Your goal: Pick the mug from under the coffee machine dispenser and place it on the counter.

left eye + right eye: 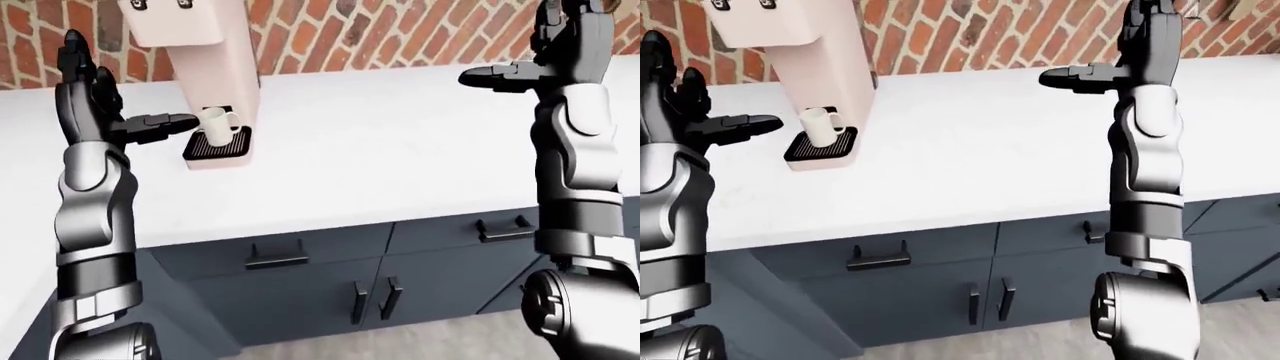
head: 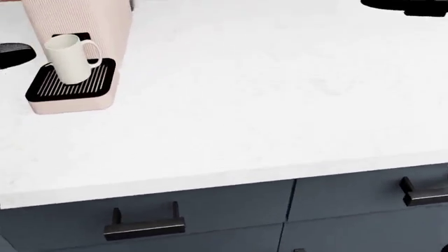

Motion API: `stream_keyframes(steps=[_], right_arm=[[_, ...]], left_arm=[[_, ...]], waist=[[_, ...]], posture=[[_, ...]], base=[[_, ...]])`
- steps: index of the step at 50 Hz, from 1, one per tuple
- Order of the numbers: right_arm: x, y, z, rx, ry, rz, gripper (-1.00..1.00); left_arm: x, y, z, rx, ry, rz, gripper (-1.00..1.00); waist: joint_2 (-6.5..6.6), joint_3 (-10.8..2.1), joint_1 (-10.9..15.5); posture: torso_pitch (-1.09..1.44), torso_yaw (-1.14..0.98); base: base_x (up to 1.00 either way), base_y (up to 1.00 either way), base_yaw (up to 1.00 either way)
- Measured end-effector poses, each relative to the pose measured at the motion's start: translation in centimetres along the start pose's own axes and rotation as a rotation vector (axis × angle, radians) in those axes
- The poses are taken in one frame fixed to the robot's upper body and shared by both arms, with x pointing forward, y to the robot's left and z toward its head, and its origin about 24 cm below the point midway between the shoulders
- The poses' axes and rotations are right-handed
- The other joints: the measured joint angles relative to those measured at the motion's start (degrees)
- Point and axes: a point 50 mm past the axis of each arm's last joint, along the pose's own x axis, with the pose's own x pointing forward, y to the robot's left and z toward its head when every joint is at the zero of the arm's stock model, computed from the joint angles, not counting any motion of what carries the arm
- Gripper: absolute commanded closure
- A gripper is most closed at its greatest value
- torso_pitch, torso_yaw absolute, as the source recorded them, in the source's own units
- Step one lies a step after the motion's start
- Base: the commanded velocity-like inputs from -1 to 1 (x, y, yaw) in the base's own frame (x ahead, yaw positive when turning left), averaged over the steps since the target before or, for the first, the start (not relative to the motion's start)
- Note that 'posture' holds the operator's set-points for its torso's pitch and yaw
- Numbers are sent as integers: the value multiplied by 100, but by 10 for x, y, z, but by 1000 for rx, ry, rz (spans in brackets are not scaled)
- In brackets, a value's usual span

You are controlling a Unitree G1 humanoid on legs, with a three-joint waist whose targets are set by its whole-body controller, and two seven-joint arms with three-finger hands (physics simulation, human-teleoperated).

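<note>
The left robot hand (image 1: 150, 124) is raised at the left of the left-eye view, its dark fingers spread open and empty, one fingertip reaching toward the mug without touching it. The right robot hand (image 1: 505, 75) is held up at the upper right of the same view, also open and empty, well apart from everything on the counter.

The mug (image 2: 70, 59) is white and stands upright, its long axis vertical, on the black ribbed drip tray (image 2: 70, 84) of a pale pink coffee machine (image 1: 205, 45), beneath the overhanging dispenser. Its handle points to the right in the head view. The mug lies ahead and to the right of the left robot hand, so that hand is by far the nearer and seems the natural one for the grasp. The reach looks like a move forward and down, with the machine's column close behind the mug leaving little room.

The counter (image 2: 266, 94) is plain white and broad, with open space to the right of the machine. Below it are dark blue-grey cabinets (image 1: 300, 289) with black handles. A red brick wall (image 1: 380, 34) runs behind.
</note>
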Motion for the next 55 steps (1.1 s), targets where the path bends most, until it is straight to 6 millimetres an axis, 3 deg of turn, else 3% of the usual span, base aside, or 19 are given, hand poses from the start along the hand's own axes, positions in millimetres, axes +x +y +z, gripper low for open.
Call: stream_keyframes(steps=[5,7,11,17,19,23,32,40,43,48,51,55], right_arm=[[2,-1,11,0,-48,-5,-100],[1,-5,9,-2,-42,-17,-100],[0,-8,-1,-4,9,-36,-100],[4,-4,13,-1,-45,-25,-100],[2,1,9,0,-36,-7,-100],[2,2,0,-3,5,-3,-100],[2,0,-2,-20,20,-13,-100],[2,-8,-9,-129,11,-77,-100],[3,-12,-4,-110,3,-98,-100],[6,-6,-2,-117,0,-93,-100],[6,-1,-3,-137,8,-79,-100],[7,-6,-7,-139,39,-108,-100]], left_arm=[[1,-1,4,-3,-17,-4,-100],[-1,-5,0,-5,-4,-20,-100],[-1,-9,-5,-2,24,-37,-100],[3,-4,14,-7,-48,-18,-100],[2,0,12,-5,-46,-2,-100],[0,1,-2,-1,13,3,-100],[0,-3,2,-2,-2,-13,-100],[1,-6,1,-6,2,-23,-100],[0,-10,-4,0,25,-42,-100],[2,0,7,-2,-16,-2,-100],[2,6,14,-1,-50,25,-100],[1,-2,7,3,-26,2,-100]], waist=[[-390,-64,32],[-257,-21,-42],[-228,-59,-78],[247,-14,-152],[99,56,-98],[-117,64,-9],[-85,-36,-12],[-27,-23,-24],[-32,-8,43],[-105,-23,223],[-47,-24,207],[44,34,117]], posture=[[0,0],[0,0],[0,0],[0,0],[0,0],[0,0],[0,0],[0,0],[0,0],[0,0],[0,0],[0,0]], base=[[12,16,0],[11,14,0],[9,11,0],[3,3,0],[3,2,0],[0,0,0],[0,0,0],[0,0,25],[0,0,100],[0,0,77],[0,0,0],[0,0,0]])
